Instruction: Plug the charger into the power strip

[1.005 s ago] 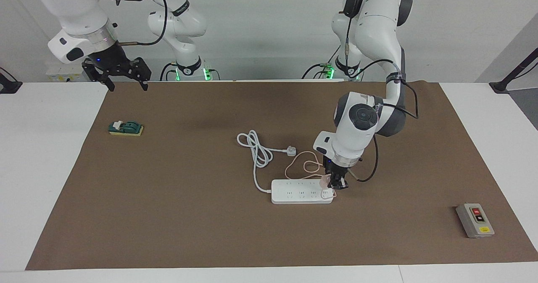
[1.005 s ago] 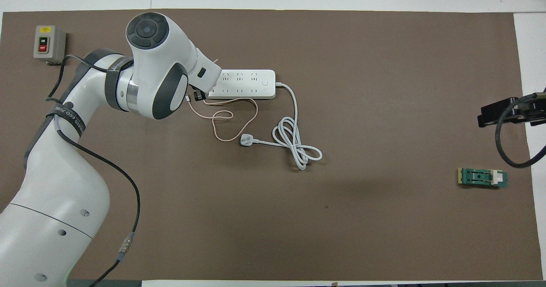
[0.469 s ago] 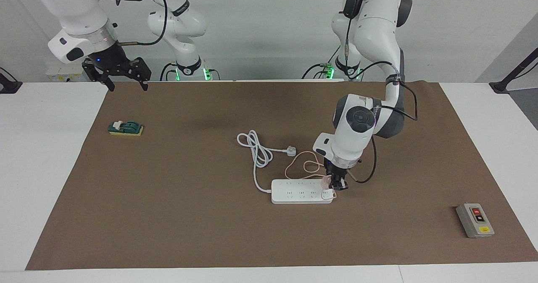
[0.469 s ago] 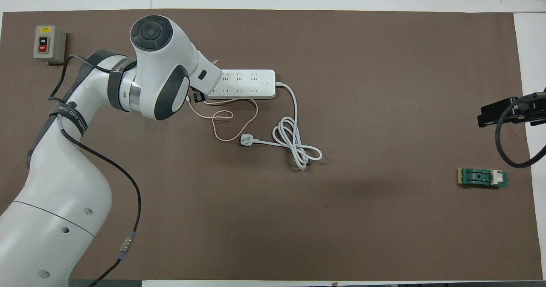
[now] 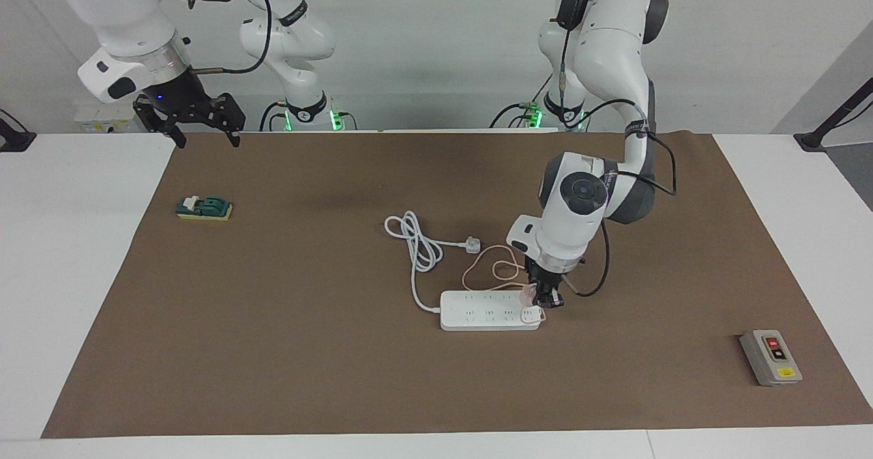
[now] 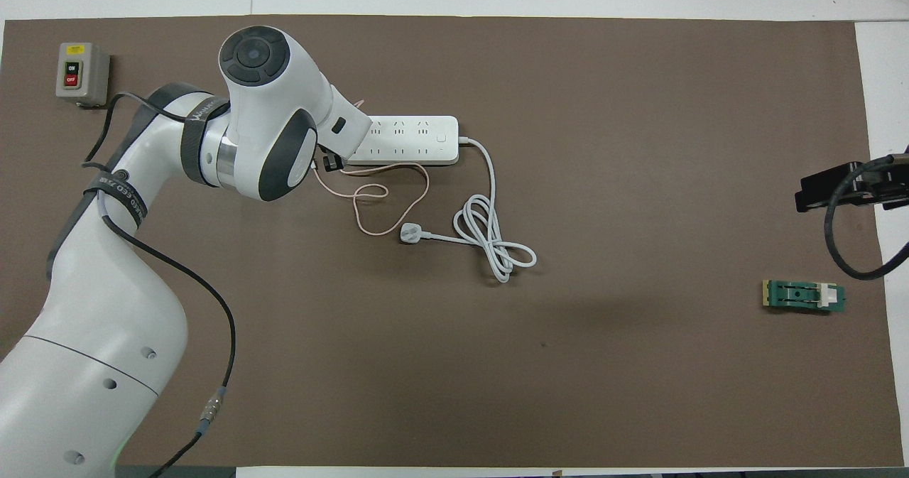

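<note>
Brown mat (image 5: 273, 350): left gripper (image 5: 543, 300) pinches the charger (image 5: 526, 295), half hidden, over the power strip (image 5: 487, 311); right gripper (image 5: 189, 119) waits wide; switch box (image 6: 82, 73) reads ON, OFF.

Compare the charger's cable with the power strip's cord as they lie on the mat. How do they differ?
Colour: the charger's cable is pale pink; the power strip's cord is white.
Thickness: the charger's cable is thin; the power strip's cord is clearly thicker.
Lie: the charger's cable makes loose open loops nearer the robots than the power strip; the cord bunches into tight coils and ends in a white plug.
Both lie slack on the brown mat.
</note>
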### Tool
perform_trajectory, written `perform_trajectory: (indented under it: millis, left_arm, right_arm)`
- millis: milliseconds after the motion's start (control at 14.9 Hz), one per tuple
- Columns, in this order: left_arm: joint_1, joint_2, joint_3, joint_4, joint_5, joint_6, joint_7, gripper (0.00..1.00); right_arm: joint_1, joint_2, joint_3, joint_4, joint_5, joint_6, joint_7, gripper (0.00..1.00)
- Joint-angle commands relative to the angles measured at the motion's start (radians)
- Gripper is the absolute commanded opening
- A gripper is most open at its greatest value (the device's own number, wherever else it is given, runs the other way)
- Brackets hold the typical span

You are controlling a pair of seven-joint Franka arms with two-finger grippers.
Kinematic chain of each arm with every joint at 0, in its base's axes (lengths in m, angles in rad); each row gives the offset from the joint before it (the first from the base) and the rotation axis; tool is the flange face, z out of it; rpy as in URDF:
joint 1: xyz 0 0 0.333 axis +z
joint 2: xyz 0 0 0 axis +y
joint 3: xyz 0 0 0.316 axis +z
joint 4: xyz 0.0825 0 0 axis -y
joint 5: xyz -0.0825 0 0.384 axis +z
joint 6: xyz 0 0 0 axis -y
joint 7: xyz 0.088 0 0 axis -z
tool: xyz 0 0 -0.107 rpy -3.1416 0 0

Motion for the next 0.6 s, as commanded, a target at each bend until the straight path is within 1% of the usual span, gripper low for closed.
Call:
perform_trajectory:
  millis: [0,536]
  left_arm:
    - [-0.012,-0.010,0.009,-0.026,0.016,-0.029,-0.017,0.00]
    - [-0.014,-0.012,0.009,-0.031,0.023,-0.034,-0.026,0.00]
  right_arm:
    - [-0.009,-0.009,0.006,-0.009,0.001,-0.004,0.013,1.00]
    - [-0.011,-0.009,0.006,-0.009,0.001,-0.004,0.013,1.00]
